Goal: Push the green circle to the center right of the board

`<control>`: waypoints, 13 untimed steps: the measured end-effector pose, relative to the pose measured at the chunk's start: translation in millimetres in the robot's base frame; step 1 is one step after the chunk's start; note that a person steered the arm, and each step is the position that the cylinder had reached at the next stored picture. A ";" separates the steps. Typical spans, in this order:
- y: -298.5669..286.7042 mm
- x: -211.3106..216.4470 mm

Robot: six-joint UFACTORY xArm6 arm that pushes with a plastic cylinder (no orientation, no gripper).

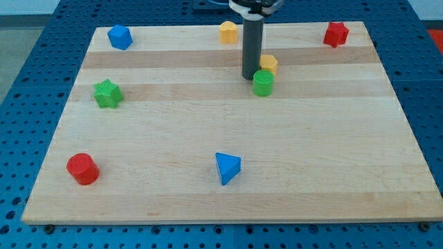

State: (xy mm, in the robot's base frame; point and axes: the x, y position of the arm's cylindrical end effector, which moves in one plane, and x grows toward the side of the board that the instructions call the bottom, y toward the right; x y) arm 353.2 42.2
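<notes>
The green circle point(263, 83) stands on the wooden board point(228, 187), a little above the middle and right of centre. My tip point(250, 76) rests on the board just to the left of it, close to its upper left edge, touching or nearly touching. A yellow block point(268, 64) sits directly above the green circle, right of the rod.
A blue block point(120, 37) is at the top left, a second yellow block point(228, 32) at the top middle, a red star-like block point(336, 34) at the top right. A green star point(107, 94) is at the left, a red circle point(83, 169) at the bottom left, a blue triangle point(227, 168) at the bottom middle.
</notes>
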 end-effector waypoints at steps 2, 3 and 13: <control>1.5 22.3; 1.5 38.0; 73.3 49.3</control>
State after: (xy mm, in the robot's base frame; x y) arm 402.6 115.5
